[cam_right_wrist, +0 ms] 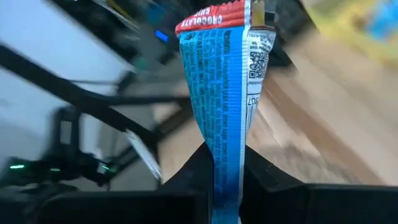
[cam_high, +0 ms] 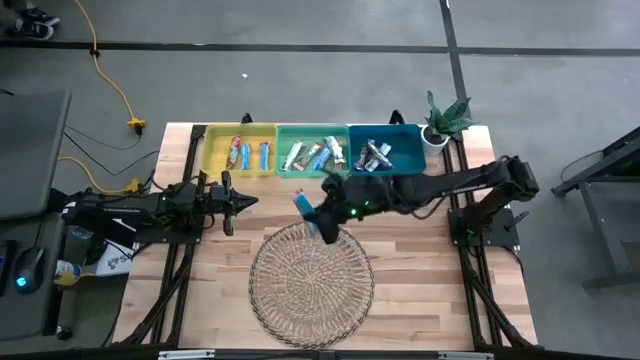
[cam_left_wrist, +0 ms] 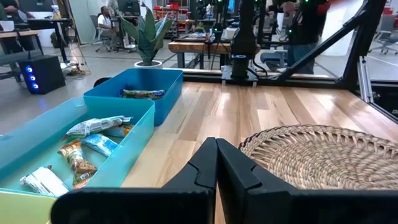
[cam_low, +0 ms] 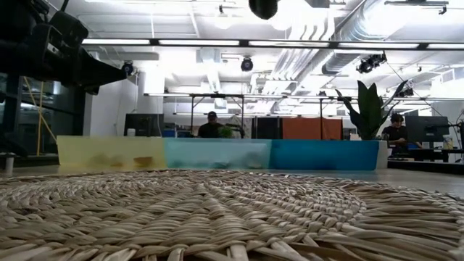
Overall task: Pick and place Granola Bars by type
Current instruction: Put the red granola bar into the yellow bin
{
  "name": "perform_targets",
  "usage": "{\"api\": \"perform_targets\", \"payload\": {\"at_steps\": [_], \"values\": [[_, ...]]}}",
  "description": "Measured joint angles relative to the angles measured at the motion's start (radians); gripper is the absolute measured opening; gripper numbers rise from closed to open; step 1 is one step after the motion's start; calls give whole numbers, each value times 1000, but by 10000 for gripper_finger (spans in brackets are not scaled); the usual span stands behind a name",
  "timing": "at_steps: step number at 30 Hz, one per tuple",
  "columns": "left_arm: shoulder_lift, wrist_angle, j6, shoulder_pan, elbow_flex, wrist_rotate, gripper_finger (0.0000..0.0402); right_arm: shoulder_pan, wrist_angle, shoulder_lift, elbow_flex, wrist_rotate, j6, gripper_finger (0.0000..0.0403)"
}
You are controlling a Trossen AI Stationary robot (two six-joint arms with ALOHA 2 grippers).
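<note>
- High view: three bins sit in a row along the far edge of the tabletop [cam_high: 400, 260], a yellow bin [cam_high: 212, 150], a green bin [cam_high: 284, 140] and a blue bin [cam_high: 410, 140], each with wrapped bars inside. A potted plant [cam_high: 445, 120] stands at the far right corner, beside the blue bin. A round wicker mat [cam_high: 311, 284] lies near the front edge, at the middle.
- High view: the right gripper [cam_high: 312, 212] reaches in from the right side and pinches a blue granola bar [cam_high: 301, 203] above the far rim of the mat, in front of the green bin. The left gripper [cam_high: 236, 203] waits toward the left edge, in front of the yellow bin, its fingers pressed together and holding nothing.
- Low view: the mat's weave fills the foreground; behind it the three bins stand side by side, yellow, green and blue, with the plant [cam_low: 368, 109] beyond the blue one. People sit at desks in the room behind.
- Left wrist view: the left arm's closed fingers [cam_left_wrist: 205, 168] point across bare wood, with the mat [cam_left_wrist: 323, 155] on one side and the green and blue bins on the other; several bars [cam_left_wrist: 93, 127] lie in the green bin.
- Right wrist view: the blue bar [cam_right_wrist: 224, 106] stands up between the right arm's fingers [cam_right_wrist: 264, 174], clamped at its lower end, its red-edged end uppermost. It blocks only a narrow strip of what lies behind.
</note>
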Motion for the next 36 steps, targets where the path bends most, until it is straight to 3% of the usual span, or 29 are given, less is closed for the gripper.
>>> {"api": "perform_targets", "payload": {"at_steps": [9, 21, 27, 32, 36], "values": [[0, 0, 0, 0, 0, 0, 0, -53, 258, -18, 0, -180, -203, 30], [0, 0, 0, 0, 0, 0, 0, -167, 298, -18, 0, -160, -267, 30], [0, 0, 0, 0, 0, 0, 0, -276, 420, -3, 1, -164, -301, 30], [0, 0, 0, 0, 0, 0, 0, -381, 513, 70, 24, -242, -261, 30], [0, 0, 0, 0, 0, 0, 0, -430, 506, 212, 188, -353, -249, 34]]}}
